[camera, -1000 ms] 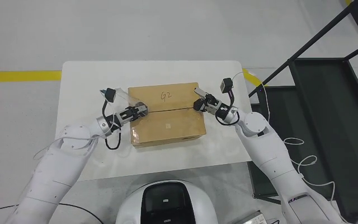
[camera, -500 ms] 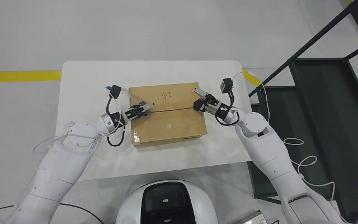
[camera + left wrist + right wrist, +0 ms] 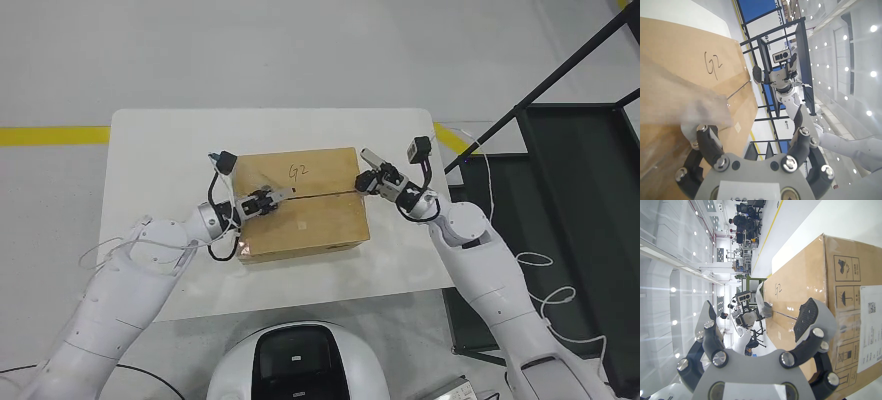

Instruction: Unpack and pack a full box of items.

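Cardboard box, one, closed; two splayed pincers: left pincer, right pincer.

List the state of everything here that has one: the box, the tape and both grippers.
cardboard box, flaps closed, upright on the table.
left gripper, open, over the box's centre seam.
right gripper, open, holding nothing, at the seam's other end.
clear tape strip, one end lifted off the box top, against one left gripper finger.
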Robot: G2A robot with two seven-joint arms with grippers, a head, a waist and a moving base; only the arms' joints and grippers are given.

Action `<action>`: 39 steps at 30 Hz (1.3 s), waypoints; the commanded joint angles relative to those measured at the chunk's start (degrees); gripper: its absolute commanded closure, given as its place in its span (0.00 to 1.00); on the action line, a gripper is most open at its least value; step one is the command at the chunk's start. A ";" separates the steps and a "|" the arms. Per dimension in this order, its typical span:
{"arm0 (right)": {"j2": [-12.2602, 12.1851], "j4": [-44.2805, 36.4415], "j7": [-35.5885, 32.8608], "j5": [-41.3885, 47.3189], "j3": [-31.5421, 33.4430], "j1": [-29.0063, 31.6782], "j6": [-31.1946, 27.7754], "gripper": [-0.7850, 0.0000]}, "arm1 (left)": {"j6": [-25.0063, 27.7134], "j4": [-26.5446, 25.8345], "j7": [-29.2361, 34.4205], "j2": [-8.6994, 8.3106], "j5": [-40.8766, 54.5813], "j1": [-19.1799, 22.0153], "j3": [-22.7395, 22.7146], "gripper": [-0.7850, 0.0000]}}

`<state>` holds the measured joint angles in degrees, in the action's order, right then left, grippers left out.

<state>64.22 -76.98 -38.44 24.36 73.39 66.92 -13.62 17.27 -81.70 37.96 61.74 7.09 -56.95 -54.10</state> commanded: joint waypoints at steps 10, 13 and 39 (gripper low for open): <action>0.02 -0.39 -0.18 0.14 0.97 0.56 0.07 0.00 | 3.90 -1.47 -1.90 -0.27 0.56 -1.33 -4.18 0.00; 0.03 -0.32 -0.30 0.28 1.22 0.61 0.04 0.00 | 4.20 -2.54 -1.31 -0.47 0.92 -2.38 -5.25 0.00; -0.06 -0.49 0.29 0.95 4.17 1.70 0.39 0.00 | 0.71 1.02 1.63 2.04 0.86 1.48 -0.01 0.00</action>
<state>64.18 -77.49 -38.27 25.11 77.28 68.53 -13.10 17.96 -81.10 39.46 63.53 7.73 -55.80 -54.95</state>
